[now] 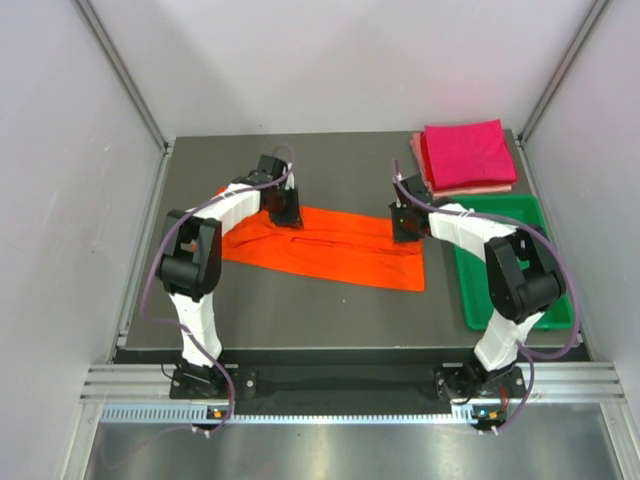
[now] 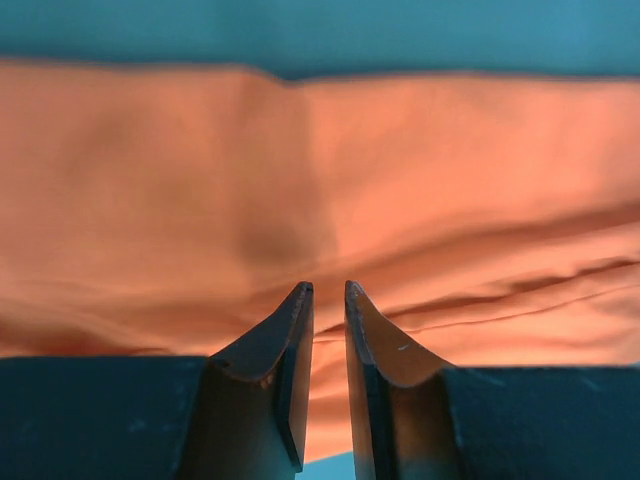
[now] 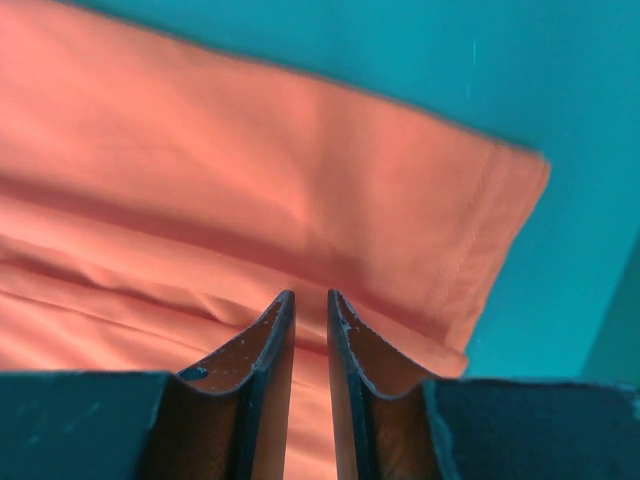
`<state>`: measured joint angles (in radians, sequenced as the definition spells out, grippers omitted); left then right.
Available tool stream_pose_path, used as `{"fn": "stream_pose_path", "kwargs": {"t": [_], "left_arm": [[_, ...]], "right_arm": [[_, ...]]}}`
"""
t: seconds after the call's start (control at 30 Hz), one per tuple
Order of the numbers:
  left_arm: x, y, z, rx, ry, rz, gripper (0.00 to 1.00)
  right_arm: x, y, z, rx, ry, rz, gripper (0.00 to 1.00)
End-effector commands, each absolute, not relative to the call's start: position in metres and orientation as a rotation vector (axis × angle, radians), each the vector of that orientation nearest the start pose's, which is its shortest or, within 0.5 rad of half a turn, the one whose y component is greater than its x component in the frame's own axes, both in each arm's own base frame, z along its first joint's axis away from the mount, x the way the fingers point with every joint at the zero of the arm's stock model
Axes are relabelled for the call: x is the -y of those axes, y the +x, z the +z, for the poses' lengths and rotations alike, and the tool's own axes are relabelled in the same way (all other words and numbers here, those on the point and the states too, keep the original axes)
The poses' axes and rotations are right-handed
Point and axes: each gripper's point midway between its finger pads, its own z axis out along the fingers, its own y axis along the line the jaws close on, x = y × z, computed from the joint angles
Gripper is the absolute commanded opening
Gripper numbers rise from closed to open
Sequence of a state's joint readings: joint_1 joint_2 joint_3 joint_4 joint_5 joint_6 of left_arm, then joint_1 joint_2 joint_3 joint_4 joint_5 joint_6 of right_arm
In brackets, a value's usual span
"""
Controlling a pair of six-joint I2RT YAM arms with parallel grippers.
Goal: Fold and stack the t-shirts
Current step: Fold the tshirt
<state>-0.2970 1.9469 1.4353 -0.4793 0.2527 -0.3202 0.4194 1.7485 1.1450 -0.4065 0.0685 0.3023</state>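
The bright orange t-shirt lies on the dark table as a long folded strip running left to right. My left gripper is down on it a little left of its middle. My right gripper is down on it near the right end. In the left wrist view the jaws stand a narrow slit apart with orange cloth in it. The right wrist view shows the same beside the shirt's hemmed end. A magenta shirt folded square lies on a pale pink one at the back right.
A green plastic tray stands at the right, just in front of the folded stack, with the right arm reaching over its left part. Grey walls and metal posts enclose the table on three sides.
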Motion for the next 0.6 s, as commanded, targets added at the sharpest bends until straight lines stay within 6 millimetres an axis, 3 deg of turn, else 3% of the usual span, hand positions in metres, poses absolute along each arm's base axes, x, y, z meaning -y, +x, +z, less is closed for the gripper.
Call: {"fn": "stream_pose_path", "kwargs": {"t": [0.0,0.1,0.23,0.43,0.57], "left_arm": [[0.195,0.411,0.044,-2.669,0.042,-0.556,0.24],[0.183,0.401,0.023,-2.727,-0.005,-0.47,0.22],[0.18,0.396,0.019,-2.748,-0.037,-0.446,0.2],[0.199,0.409,0.054,-2.671,-0.006,-0.548,0.22],[0.208,0.413,0.066,-2.643,0.003,-0.581,0.22]], "right_arm": [[-0.166,0.355,0.04,-2.597,-0.099,0.152,0.2],[-0.165,0.344,0.032,-2.612,-0.099,0.135,0.2],[-0.156,0.339,0.033,-2.617,-0.081,0.071,0.2],[-0.158,0.348,0.061,-2.564,-0.064,0.085,0.2],[-0.149,0.35,0.066,-2.549,-0.043,0.02,0.2]]}}
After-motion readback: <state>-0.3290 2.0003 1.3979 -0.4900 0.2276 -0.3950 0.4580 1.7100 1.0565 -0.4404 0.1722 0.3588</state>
